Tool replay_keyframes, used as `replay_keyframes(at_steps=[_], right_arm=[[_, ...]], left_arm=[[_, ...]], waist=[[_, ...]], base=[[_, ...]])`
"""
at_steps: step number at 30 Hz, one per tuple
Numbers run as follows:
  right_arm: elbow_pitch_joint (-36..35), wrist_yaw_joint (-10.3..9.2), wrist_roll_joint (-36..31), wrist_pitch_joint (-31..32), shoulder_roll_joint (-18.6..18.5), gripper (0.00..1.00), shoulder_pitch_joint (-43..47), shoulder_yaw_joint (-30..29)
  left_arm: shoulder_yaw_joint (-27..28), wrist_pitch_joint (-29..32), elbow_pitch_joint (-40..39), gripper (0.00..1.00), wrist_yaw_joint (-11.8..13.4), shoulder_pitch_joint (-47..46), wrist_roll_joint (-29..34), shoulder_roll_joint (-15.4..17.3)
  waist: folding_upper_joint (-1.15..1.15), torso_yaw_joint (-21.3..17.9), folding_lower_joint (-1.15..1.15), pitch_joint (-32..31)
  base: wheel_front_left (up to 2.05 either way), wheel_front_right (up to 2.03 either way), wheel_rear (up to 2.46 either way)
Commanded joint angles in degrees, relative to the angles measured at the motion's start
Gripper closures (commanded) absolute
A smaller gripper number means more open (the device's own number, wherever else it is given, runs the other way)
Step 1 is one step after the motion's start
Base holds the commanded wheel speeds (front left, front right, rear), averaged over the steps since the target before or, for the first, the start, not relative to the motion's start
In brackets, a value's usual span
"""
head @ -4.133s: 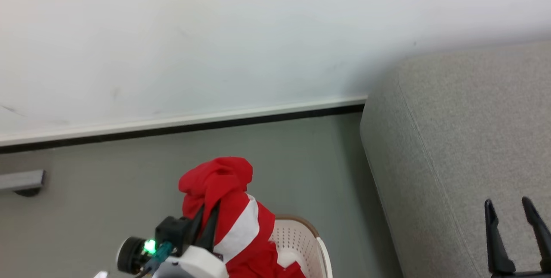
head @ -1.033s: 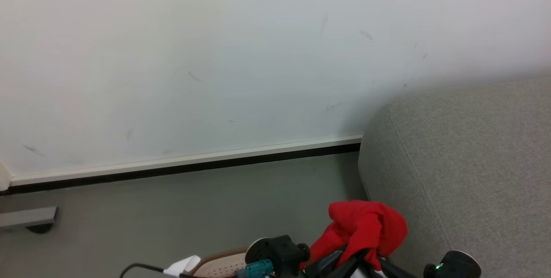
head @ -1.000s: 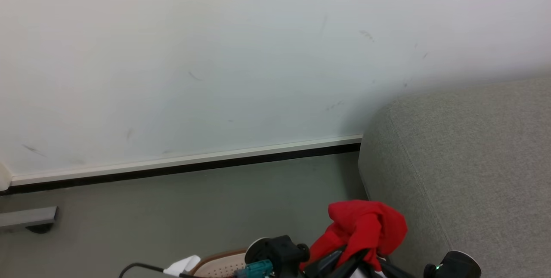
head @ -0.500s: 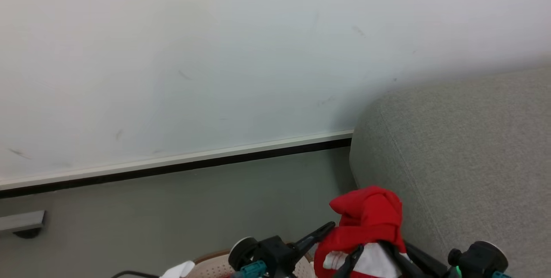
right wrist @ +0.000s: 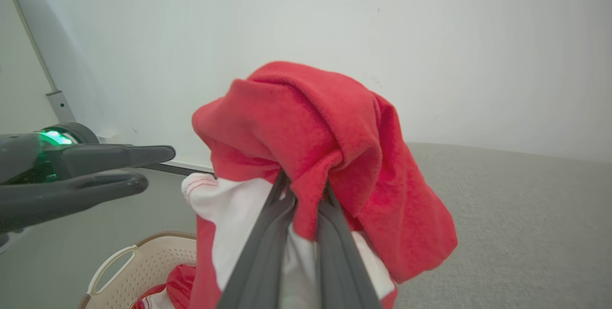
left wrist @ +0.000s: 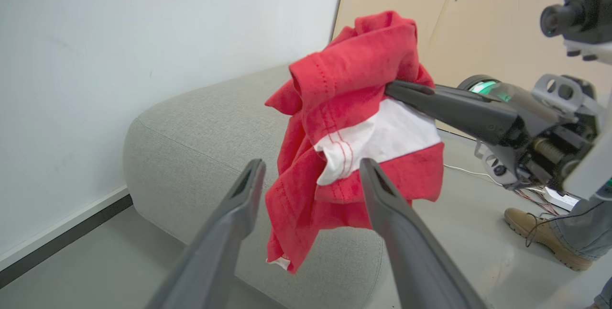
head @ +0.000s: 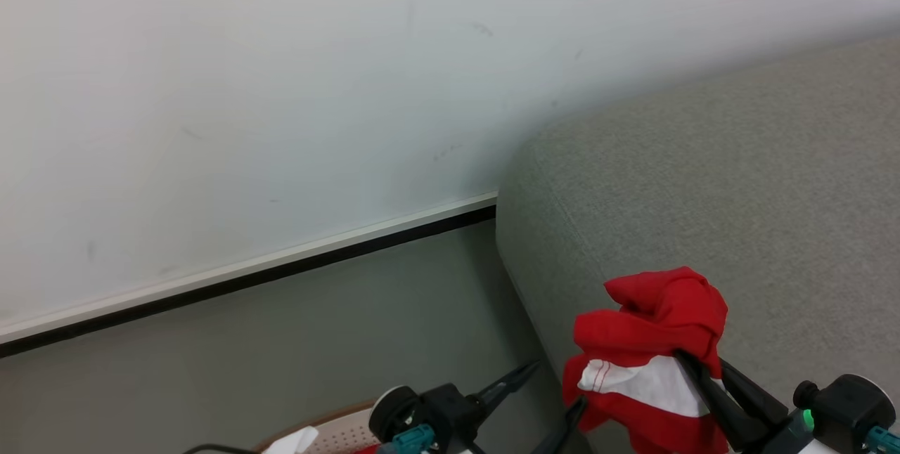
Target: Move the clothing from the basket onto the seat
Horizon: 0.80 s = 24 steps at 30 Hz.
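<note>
While the right gripper (right wrist: 303,185) pinches one soft red garment (right wrist: 330,122) with a white panel between its two closed dark fingers, lifted in the air by the rounded end of the one grey fabric sofa (head: 703,180), the left gripper (left wrist: 311,168) stands spread and empty beside it; one perforated cream plastic basket (right wrist: 160,256) below holds more red cloth (right wrist: 178,278)

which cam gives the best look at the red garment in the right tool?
Left wrist view: the whole garment hangs in frame, clamped by the right tool. Right wrist view has it bunched close over the fingers; head view cuts off its lower edge.
</note>
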Motion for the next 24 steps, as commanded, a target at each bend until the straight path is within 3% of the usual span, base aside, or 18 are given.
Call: replay_keyframes(at_steps=[1,12,19,24], right_arm=[[-0.3,-0.17,-0.5,0.0,-0.1,1.0,0.8,-0.6],[-1.0,-0.17,-1.3,0.0,0.3,1.0,1.8,-3.2],[-1.0,-0.18,-1.6,0.0,0.7,1.0,1.5,-6.2],[-1.4,-0.18,-3.8,0.0,2.5,1.0,-1.0,-12.0]], left_arm=[[0.3,0.0,0.1,0.0,-0.3,0.1,0.6,0.1],[1.1,0.0,1.2,0.0,-1.1,-0.7,2.0,-0.9],[1.2,0.0,1.8,0.0,-1.7,-1.7,2.7,-1.4],[1.1,0.4,2.7,0.0,-1.8,-5.9,3.8,-1.4]], waist=[[0.0,-2.0,0.0,0.7],[0.0,-6.4,0.0,2.2],[0.0,-6.0,0.0,3.7],[0.0,-4.2,0.0,9.7]], base=[[0.0,0.0,0.0],[0.0,0.0,0.0],[0.0,0.0,0.0],[0.0,0.0,0.0]])
